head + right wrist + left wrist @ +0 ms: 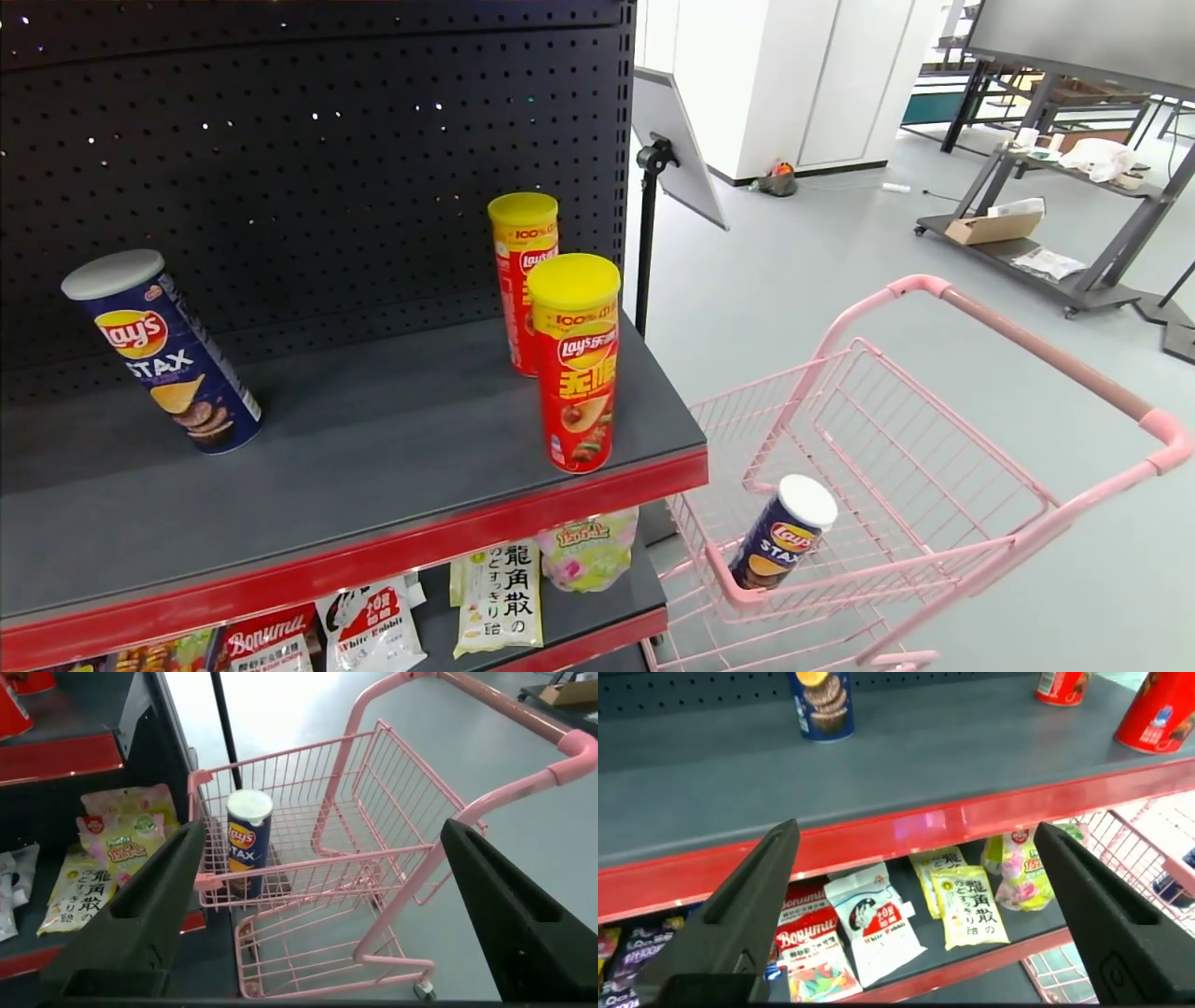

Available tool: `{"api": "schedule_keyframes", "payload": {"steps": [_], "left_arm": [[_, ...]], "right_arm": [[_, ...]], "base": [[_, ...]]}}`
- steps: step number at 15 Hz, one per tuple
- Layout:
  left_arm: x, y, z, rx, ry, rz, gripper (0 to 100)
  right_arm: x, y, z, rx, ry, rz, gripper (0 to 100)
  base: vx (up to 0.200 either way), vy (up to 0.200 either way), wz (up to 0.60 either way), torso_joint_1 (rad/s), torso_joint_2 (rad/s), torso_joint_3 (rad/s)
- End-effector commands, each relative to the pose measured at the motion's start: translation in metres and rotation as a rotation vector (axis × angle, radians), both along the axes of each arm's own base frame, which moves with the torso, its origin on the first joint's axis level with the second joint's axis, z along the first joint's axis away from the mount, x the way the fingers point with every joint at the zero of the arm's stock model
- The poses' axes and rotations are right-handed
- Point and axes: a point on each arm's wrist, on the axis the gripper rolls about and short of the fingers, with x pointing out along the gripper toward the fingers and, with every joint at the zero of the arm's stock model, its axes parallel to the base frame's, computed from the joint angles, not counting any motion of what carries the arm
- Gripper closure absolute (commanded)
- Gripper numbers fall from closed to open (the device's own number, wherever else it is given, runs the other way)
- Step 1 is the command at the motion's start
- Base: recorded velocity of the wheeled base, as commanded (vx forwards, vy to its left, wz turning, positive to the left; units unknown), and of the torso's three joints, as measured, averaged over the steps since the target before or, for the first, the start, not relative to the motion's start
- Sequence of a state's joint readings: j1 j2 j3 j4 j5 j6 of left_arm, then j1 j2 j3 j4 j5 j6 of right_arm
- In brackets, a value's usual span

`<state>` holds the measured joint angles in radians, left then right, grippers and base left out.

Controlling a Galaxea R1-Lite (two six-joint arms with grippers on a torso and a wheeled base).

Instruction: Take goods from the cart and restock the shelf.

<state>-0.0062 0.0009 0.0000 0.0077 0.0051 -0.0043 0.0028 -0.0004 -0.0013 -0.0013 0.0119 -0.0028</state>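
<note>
A pink wire cart (943, 485) stands right of the shelf, holding one dark blue chips can (782, 544) with a white lid, leaning in its front corner. The same can (247, 843) and cart (392, 812) lie ahead of my right gripper (322, 924), which is open and empty. On the grey shelf (355, 467) stand a blue can (163, 350) at the left and two red cans with yellow lids (574, 359) (525, 275) at the right. My left gripper (915, 924) is open, empty, in front of the shelf's red edge (906, 831).
Snack bags (495, 597) lie on the lower shelf below the red edge. A black pegboard (308, 159) backs the shelf. A stand with a tilted board (667, 149) is behind the shelf end. Open grey floor lies right of the cart, with black racks (1055, 224) far off.
</note>
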Motion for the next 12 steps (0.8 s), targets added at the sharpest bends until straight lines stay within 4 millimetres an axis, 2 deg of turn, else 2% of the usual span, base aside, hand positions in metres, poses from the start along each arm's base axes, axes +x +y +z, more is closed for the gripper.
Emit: {"api": "schedule_keyframes", "payload": {"steps": [1, 12], "left_arm": [[0.0001, 0.0, 0.0, 0.0, 0.001, 0.001, 0], [0.0001, 0.0, 0.0, 0.0, 0.001, 0.001, 0]], "right_arm": [[0.0, 0.0, 0.0001, 0.0, 0.0, 0.001, 0], [0.0, 0.0, 0.0001, 0.001, 0.0, 0.001, 0]], "base": [[0.0, 0.0, 0.0, -0.154, 0.35, 0.188], [0.0, 0.0, 0.0, -0.145, 0.36, 0.217]]}}
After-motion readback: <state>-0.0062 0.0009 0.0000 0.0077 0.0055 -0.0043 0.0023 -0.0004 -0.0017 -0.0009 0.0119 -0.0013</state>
